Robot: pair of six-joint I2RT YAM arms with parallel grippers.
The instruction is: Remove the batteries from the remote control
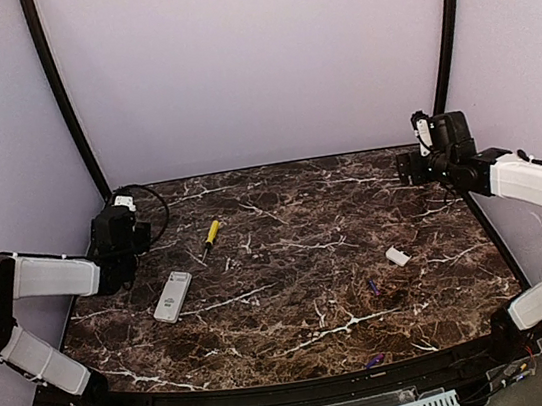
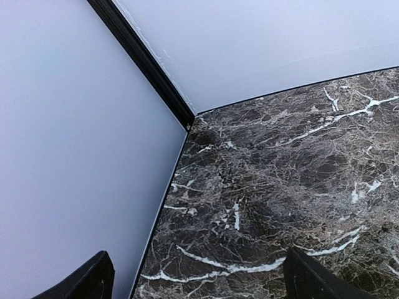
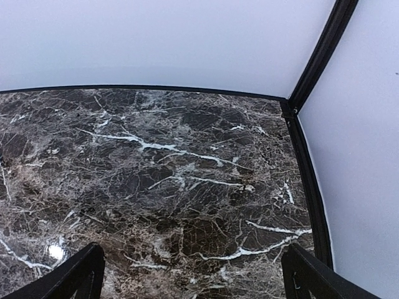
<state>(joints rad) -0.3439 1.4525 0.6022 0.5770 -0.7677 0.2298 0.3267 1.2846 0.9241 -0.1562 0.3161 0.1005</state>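
Left wrist view: my left gripper (image 2: 201, 288) stands wide, one dark fingertip (image 2: 93, 279) at each lower corner, with only the marble table (image 2: 280, 187) showing between them. It faces the far left corner, where the table meets the pale walls.

Right wrist view: my right gripper (image 3: 194, 279) is likewise spread wide and holds nothing. It is aimed at the far right corner over veined marble.

Top view: both arms are raised at the back of the table, left gripper (image 1: 118, 243) and right gripper (image 1: 415, 165) well apart. The remote control (image 1: 172, 297) lies flat near the left gripper, on its near side, apart from the fingers; I cannot tell which face is up. A yellow-handled screwdriver (image 1: 211, 236) lies just beyond it. The batteries (image 1: 373, 287) are out on the table. One purple cylinder lies right of centre, near a small white cover piece (image 1: 397, 256). The other rests at the near edge.
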